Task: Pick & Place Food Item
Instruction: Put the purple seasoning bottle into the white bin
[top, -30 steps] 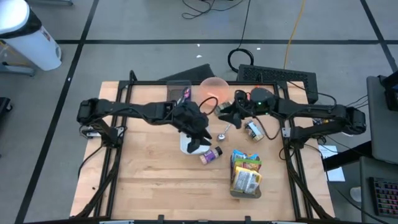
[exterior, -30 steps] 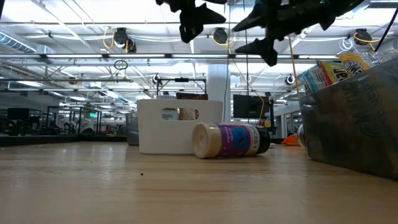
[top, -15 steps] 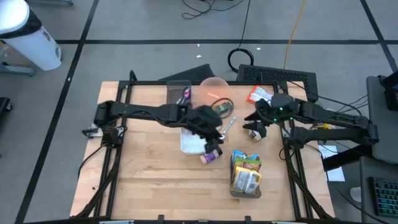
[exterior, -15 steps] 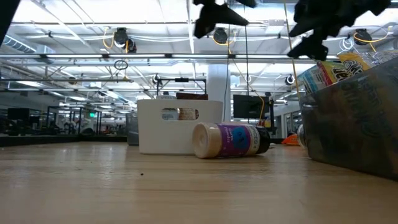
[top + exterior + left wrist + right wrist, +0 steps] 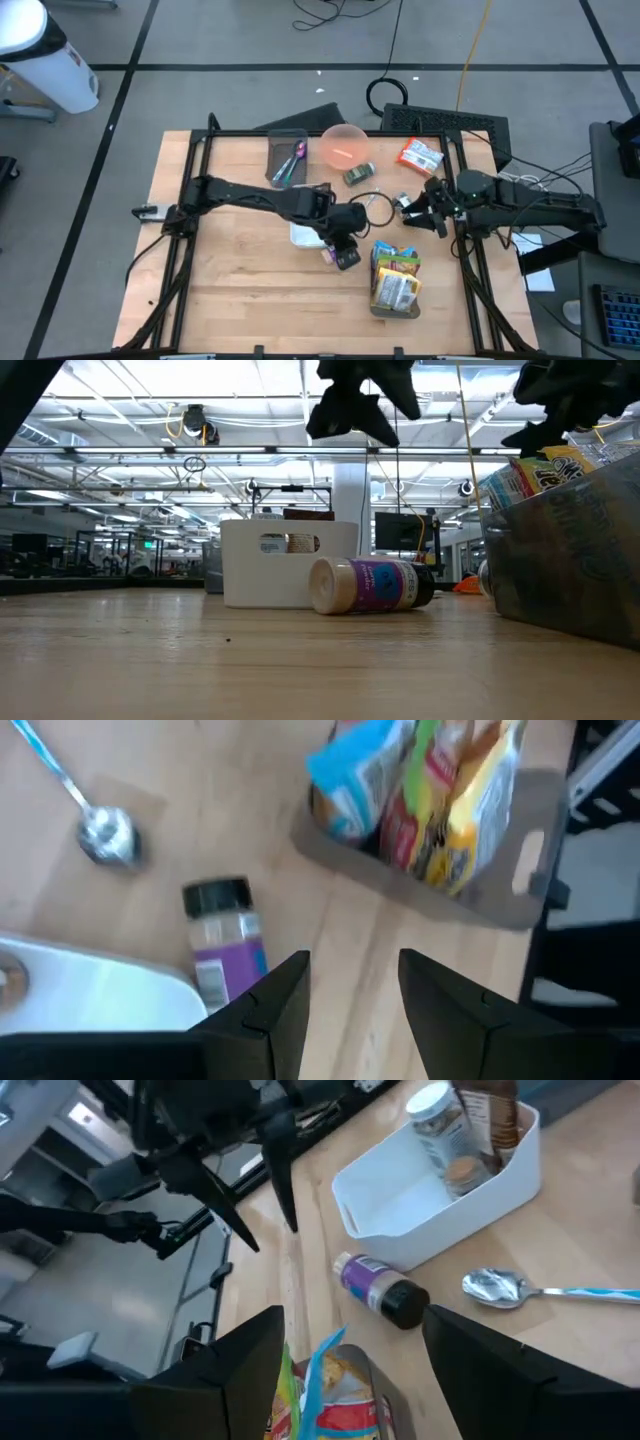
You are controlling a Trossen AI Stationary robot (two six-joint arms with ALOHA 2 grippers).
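- The left gripper [image 5: 345, 250] has moved from over the white rectangular plastic bin [image 5: 305, 235] to above the purple-labelled, black-capped spice jar [image 5: 222, 940]; its fingers are parted and hold nothing.
- The right gripper [image 5: 420, 208] has pulled back to the table's right edge, its fingers spread and empty.
- The jar lies on its side beside the white bin, which holds two jars.
- The grey tray [image 5: 382, 305] holds colourful snack packets [image 5: 395, 278].

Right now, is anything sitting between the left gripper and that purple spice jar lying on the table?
Nothing visible. The left gripper hangs open above the spice jar, which lies on its side beside the white bin. The spoon lies off to one side.
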